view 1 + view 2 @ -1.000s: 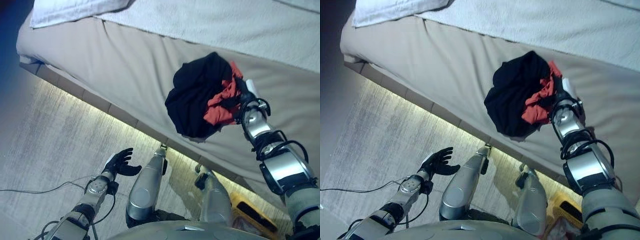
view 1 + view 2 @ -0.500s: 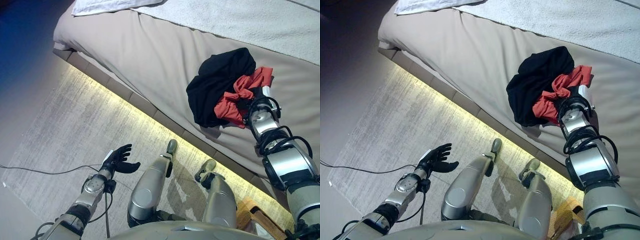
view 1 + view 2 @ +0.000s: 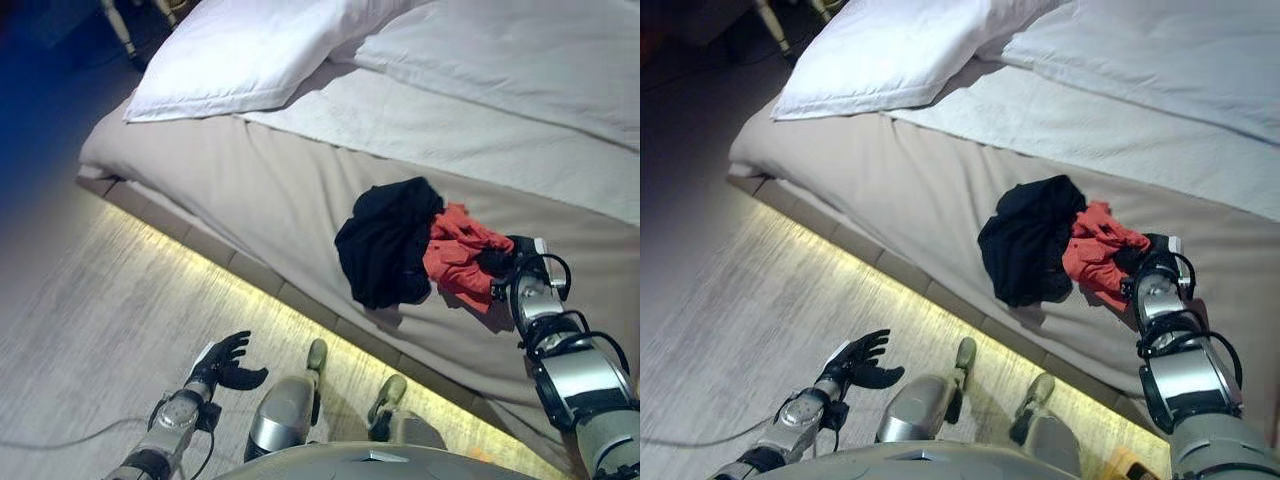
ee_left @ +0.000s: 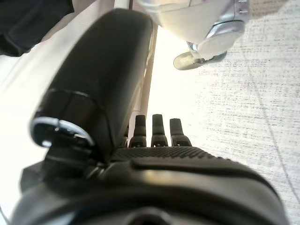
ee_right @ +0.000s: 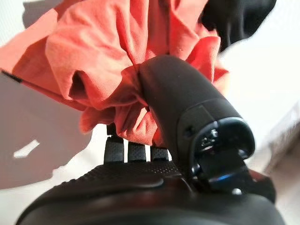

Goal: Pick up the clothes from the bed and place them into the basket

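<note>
Two garments bunched near the bed [image 3: 250,190] edge, my right hand [image 3: 505,262] pinched the red cloth [image 3: 455,250], black cloth [image 3: 385,240] beside it, left hand [image 3: 222,364] spread wide over floor.

Bed [image 3: 250,180]: bare sheet all round the clothes pile [image 3: 415,245], so open approach from most sides. Pillow [image 3: 260,50] well apart at the head end, no block. Right hand [image 3: 500,265] sits against pile's red side. Floor strip [image 3: 120,290] beside bed edge open.
</note>
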